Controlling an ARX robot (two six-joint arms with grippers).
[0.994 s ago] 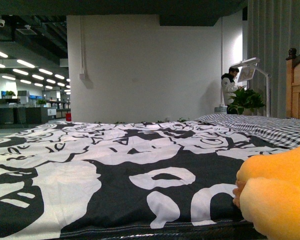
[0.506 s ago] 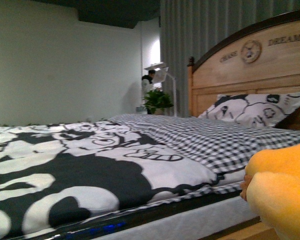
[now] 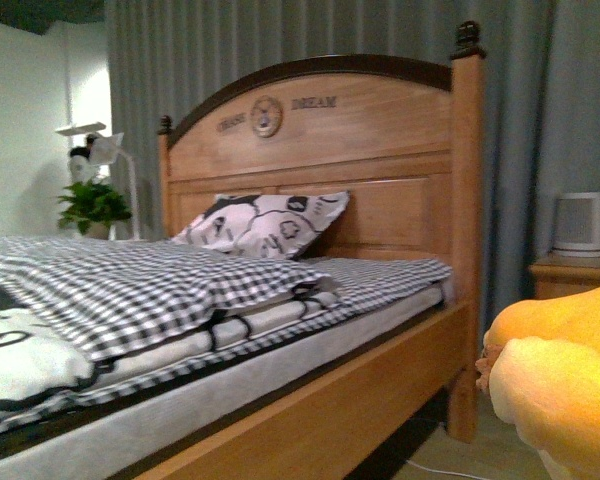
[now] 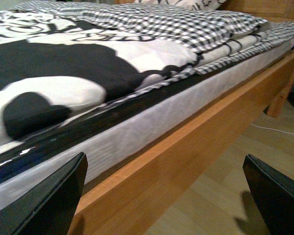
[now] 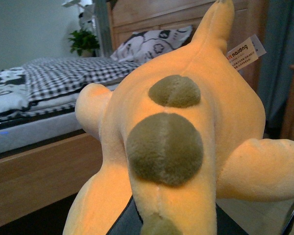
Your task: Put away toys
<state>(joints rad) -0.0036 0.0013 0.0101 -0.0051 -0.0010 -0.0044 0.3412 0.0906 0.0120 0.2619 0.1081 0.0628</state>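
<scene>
Our right end effector (image 5: 210, 218) is gripping the plush toy (image 5: 186, 122) from underneath. Only a sliver of dark end effector is showing below the orange-yellow body, so we are judging the grip from the toy hanging clear of the floor. The toy is filling most of the right wrist view, with round dark brown patches (image 5: 165, 147) facing the camera and a paper hang tag (image 5: 245, 53) sticking out at its far end. In the front view the toy (image 3: 565, 380) is sitting near us at the lower right, beside the bed and off it.

Our left end effector (image 4: 164, 161) is standing wide, its two dark fingers (image 4: 54, 196) far apart with nothing between them. It is hovering over the wooden floor (image 4: 245, 196), just beside the side rail (image 4: 186, 161) of the bed.

The bed (image 3: 310, 400) is stretching away on the left. A black-and-white duvet (image 4: 63, 63) and a checked blanket (image 3: 130, 285) are lying over it, and a patterned pillow (image 3: 265, 225) is leaning against the arched headboard (image 3: 320, 140). A potted plant (image 3: 92, 205) is standing at the far left. A nightstand (image 3: 575, 272) carrying a small white appliance (image 3: 580, 222) is standing at the right before the grey curtain (image 3: 540, 120).
</scene>
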